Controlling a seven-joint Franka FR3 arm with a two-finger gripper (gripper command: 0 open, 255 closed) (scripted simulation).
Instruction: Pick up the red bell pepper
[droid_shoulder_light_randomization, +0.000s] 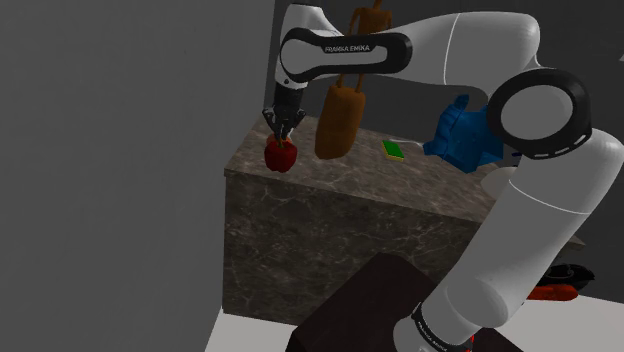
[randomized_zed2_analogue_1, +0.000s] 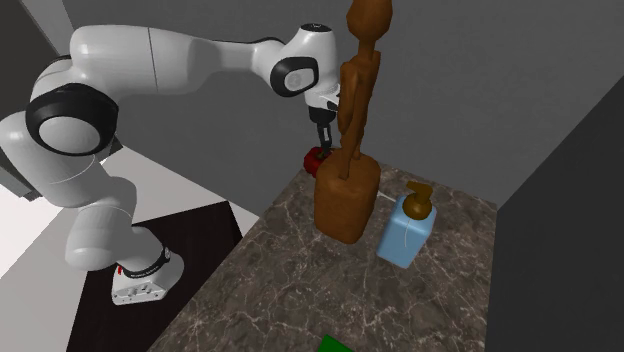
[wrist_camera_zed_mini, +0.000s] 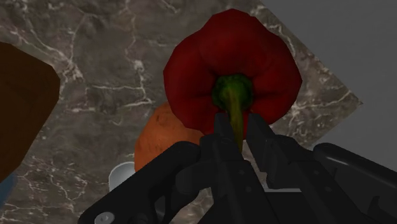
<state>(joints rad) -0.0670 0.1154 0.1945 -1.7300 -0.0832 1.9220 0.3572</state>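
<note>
Your claw (wrist_camera_zed_mini: 236, 132) is pinched on only the thin green stem (wrist_camera_zed_mini: 233, 95) of the red pepper (wrist_camera_zed_mini: 254, 57), right beyond its tips at the bench (wrist_camera_zed_mini: 95, 70) corner, so a jerky lift could let the pepper slip free and roll off the edge.

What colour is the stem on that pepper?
Its stem is green; best seen in the wrist view.
</note>
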